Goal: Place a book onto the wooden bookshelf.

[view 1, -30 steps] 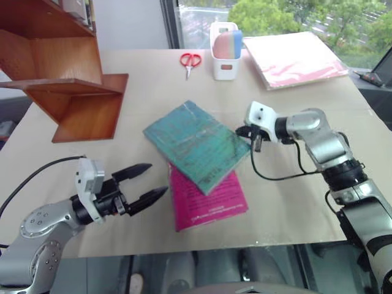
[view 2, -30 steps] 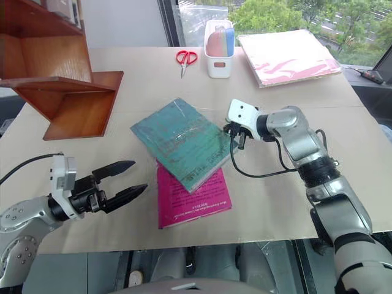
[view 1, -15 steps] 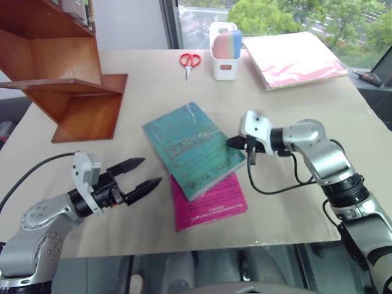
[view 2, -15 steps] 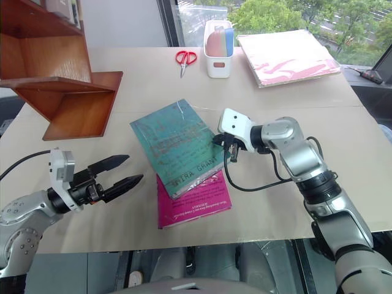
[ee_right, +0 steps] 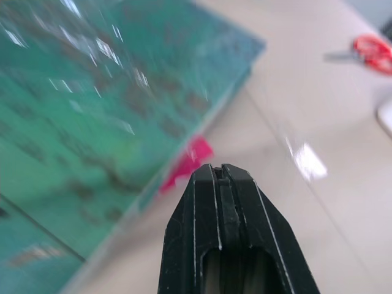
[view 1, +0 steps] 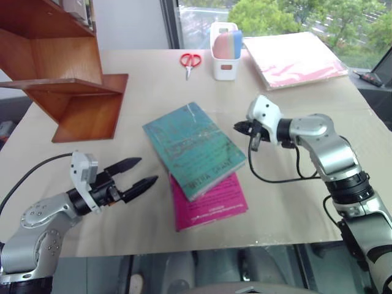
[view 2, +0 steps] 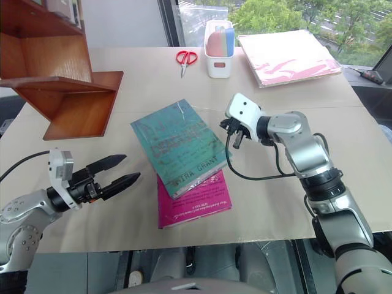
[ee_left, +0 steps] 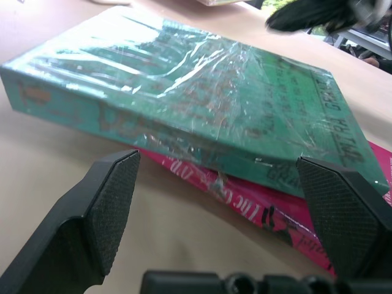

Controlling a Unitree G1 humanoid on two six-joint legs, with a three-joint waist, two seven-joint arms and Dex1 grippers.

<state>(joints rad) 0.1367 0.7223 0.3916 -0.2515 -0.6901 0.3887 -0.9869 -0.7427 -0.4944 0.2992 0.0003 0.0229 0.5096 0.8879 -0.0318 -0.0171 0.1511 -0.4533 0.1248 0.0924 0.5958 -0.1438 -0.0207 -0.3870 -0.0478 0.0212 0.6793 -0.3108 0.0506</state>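
Left gripper [view 1: 136, 173] sat wide open, empty, low over the table [view 1: 288, 202] just to the robot's left of the books, fingers aimed at the book stack; in its wrist view both fingers [ee_left: 110, 208] framed the teal spine with a clear gap to it. Right gripper [view 2: 228, 127] was fully closed on nothing, tips just off the right edge of the book [view 1: 193, 147], apart from the cover. Book lay flat mid-table, turned at an angle, glossy wrap on it, resting on top of the magenta-pink book [view 1: 211, 201], which stuck out from under its near end. Wooden bookshelf [view 1: 58, 79] stood at the table's far left corner, well apart from the book. Red scissors [view 1: 190, 60], white holder [view 1: 223, 52] and pale pink folder [view 1: 294, 58] lay along the far edge by the window.
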